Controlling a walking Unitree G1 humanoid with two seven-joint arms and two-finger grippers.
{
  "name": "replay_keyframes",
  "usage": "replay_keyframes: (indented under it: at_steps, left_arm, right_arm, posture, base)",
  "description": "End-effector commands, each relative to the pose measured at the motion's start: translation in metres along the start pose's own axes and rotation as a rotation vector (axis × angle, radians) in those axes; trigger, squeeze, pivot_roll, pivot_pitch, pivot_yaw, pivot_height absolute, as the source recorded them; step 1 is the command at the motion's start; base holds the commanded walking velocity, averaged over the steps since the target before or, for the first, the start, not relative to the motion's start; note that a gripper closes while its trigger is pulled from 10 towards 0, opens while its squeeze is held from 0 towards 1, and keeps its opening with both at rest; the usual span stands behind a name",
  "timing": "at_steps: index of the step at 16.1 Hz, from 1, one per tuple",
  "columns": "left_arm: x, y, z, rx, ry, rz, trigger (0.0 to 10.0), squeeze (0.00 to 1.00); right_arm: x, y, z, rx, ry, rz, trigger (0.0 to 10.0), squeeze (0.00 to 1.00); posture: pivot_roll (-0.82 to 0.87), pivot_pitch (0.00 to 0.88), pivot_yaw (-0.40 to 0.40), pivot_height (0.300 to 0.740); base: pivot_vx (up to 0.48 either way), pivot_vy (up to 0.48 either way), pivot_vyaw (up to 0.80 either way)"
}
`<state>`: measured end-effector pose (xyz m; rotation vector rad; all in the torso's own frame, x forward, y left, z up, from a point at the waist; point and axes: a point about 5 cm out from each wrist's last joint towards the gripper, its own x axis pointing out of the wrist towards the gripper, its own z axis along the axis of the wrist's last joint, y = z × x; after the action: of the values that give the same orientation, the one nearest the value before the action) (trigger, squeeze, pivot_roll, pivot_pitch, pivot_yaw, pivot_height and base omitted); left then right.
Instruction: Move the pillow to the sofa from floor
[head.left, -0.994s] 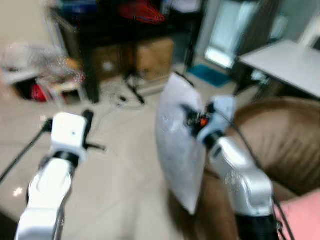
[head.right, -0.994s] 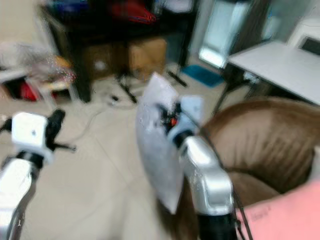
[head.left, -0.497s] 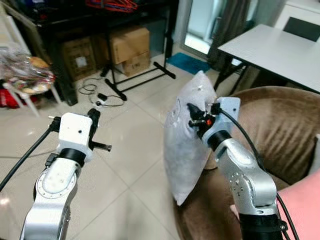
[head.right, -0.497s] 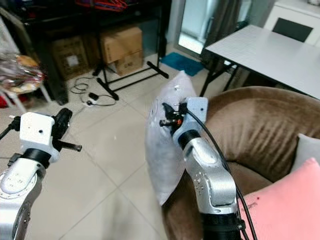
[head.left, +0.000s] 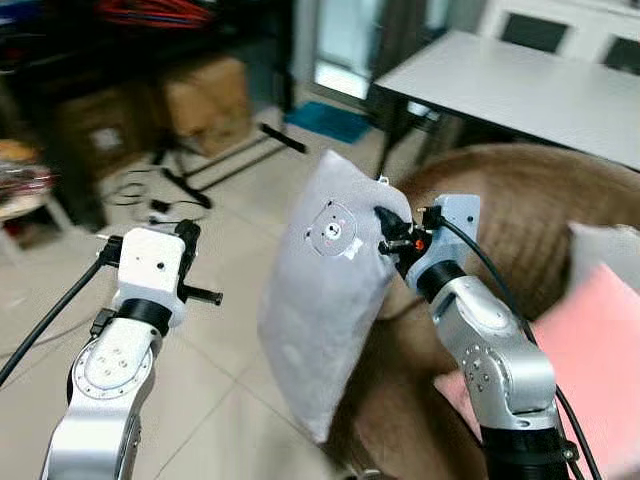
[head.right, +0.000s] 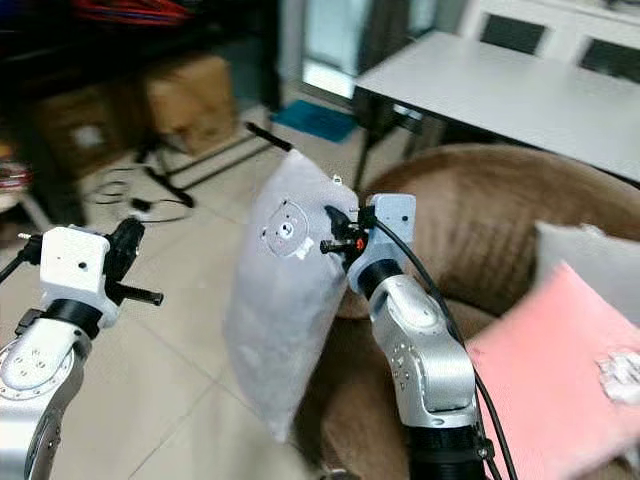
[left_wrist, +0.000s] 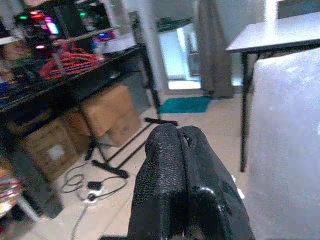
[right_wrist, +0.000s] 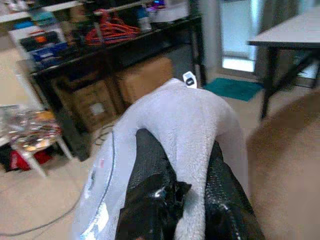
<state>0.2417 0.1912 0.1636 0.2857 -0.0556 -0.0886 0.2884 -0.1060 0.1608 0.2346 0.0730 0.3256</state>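
The grey pillow (head.left: 325, 300) is held in the air by its upper corner, clamped in the right hand (right_wrist: 182, 192), hanging just beside the brown sofa (head.left: 530, 210). The left hand (left_wrist: 182, 185) is kept empty, fingers pressed together, further from the sofa, above the floor (head.left: 215, 350)

Grey pillow (head.left: 325, 290) aloft beside brown sofa (head.left: 530, 215)
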Motion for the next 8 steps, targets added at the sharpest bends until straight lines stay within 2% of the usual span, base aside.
replay_keyframes:
  at_steps: [1, 8]
  left_arm:
    - [0.0003, -0.0015, 0.0006, 0.0, 0.002, -0.007, 10.0, 0.0]
    - [0.0, -0.002, 0.0004, -0.002, 0.002, -0.003, 10.0, 0.0]
  right_arm:
    - [-0.0011, 0.0013, 0.0144, -0.007, -0.064, 0.003, 10.0, 0.0]
    - [-0.0021, 0.001, 0.0138, -0.014, -0.057, 0.001, 10.0, 0.0]
  posture:
    - [0.01, 0.0, -0.032, 0.74]
    - [0.0, 0.0, -0.034, 0.74]
  base:
    - [0.0, 0.0, -0.8]
    - [0.0, 0.0, -0.8]
